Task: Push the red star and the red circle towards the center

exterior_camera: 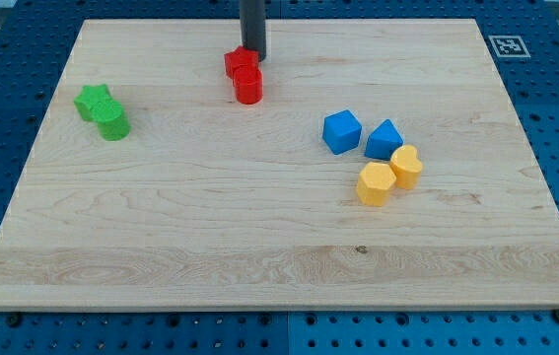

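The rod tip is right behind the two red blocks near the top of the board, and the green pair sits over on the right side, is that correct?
Not quite: the camera view shows the green pair on the view's left. My tip is indeed right behind the two red blocks.

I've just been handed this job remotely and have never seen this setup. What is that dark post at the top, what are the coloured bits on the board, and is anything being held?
There is one camera view, looking down at a wooden board on a blue pegboard table. The dark post is the robot arm's rod; it has no gripper, so nothing is held. It only pushes. My tip sits at the view's top, right behind the red star, which touches the red circle just below it. At the view's left are a green star and a green round block, touching. At the right are two blue blocks and two yellow blocks, clustered closely.
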Controlling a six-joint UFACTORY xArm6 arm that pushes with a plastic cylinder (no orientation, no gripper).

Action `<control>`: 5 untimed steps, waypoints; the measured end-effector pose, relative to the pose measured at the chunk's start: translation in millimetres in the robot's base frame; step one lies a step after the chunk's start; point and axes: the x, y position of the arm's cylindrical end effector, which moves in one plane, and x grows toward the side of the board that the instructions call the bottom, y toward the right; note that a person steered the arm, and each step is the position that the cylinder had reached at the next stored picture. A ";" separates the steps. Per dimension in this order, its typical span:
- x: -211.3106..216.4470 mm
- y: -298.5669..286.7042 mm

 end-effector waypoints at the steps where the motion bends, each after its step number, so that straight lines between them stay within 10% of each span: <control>1: 7.0 -15.6; 5: 50.5 5.6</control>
